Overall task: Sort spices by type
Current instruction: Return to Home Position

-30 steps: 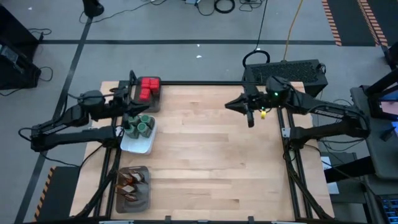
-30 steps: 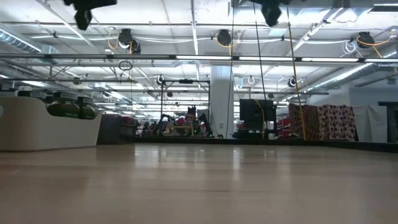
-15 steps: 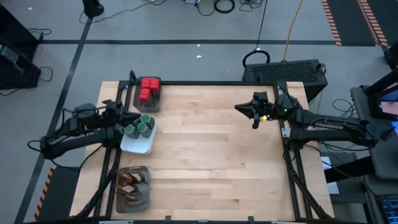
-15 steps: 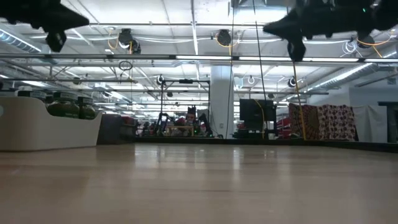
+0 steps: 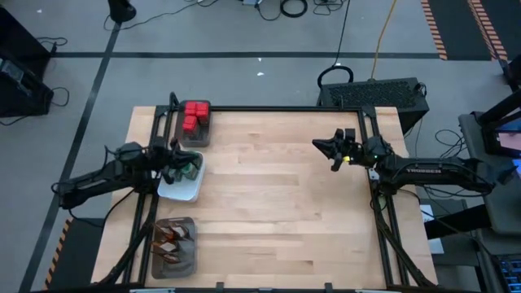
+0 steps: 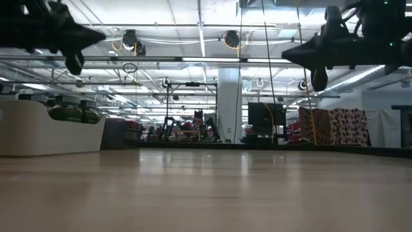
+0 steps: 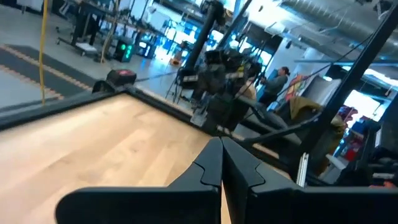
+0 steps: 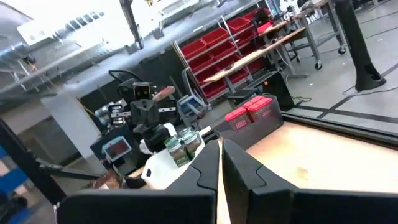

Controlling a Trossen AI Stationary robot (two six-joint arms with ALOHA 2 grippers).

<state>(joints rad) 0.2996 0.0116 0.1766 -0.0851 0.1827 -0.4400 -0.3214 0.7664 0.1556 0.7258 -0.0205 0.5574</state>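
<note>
though hard to count exactly: three red boxes (image 5: pixel 194 115) in far mesh tray (image 5: pixel 195 140); about four green-lidded jars (image 5: pixel 190 165) in white dish (image 5: pixel 181 190), partly under left gripper (image 5: pixel 173 159), jaws pressed together; several sachets (image 5: pixel 172 238) in near tray (image 5: pixel 173 265); right gripper (image 5: pixel 332 152) aloft by right edge, jaws together.

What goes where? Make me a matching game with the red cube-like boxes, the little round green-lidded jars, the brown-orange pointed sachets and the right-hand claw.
1 red cube-like boxes
2 little round jars with green lids
3 brown-orange pointed sachets
4 right gripper

A white dish
B grey mesh tray at the high view's bottom left
C in the air over the wooden table's right half
D grey mesh tray at the high view's top left

Pairs: 1-D, 2-A, 3-B, 4-C.
The left gripper hangs over the white dish.
</note>
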